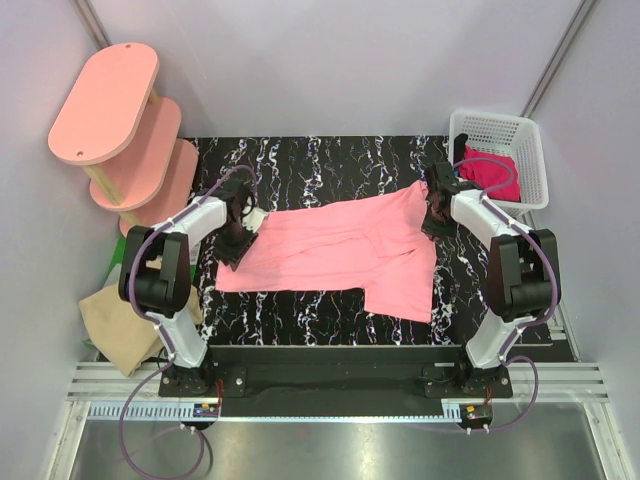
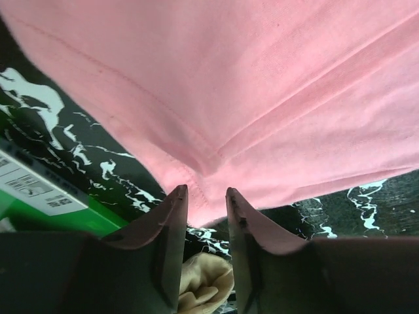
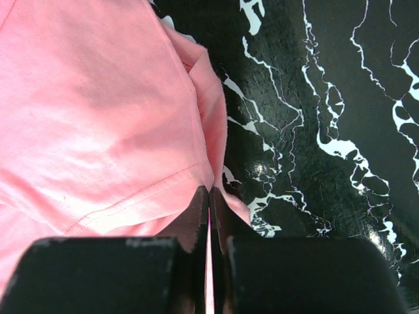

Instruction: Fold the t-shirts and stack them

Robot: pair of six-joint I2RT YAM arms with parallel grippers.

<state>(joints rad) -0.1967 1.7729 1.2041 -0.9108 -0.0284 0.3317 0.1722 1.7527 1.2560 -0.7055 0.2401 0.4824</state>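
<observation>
"Can you see all of the tan shirt [image 1: 112, 318]?"
"No. The left arm [image 1: 165, 280] covers part of it."
"And the red shirt [image 1: 490, 172]?"
"Only its top shows in the basket [image 1: 533, 155]. The green box [image 2: 72, 209] label is too tiny to read."

We count one pink t-shirt [image 1: 340, 250], one tan t-shirt [image 1: 115, 325], one red t-shirt [image 1: 492, 172] — three in all — plus two arms [image 1: 165, 270] [image 1: 515, 265], one basket [image 1: 530, 150], three shelf boards [image 1: 105, 100].

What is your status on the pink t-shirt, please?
Left pincer open at hem of salmon-pink t-shirt; right pincer shut on its opposite end. T-shirt on table, partly folded. Nothing lies on it.
</observation>
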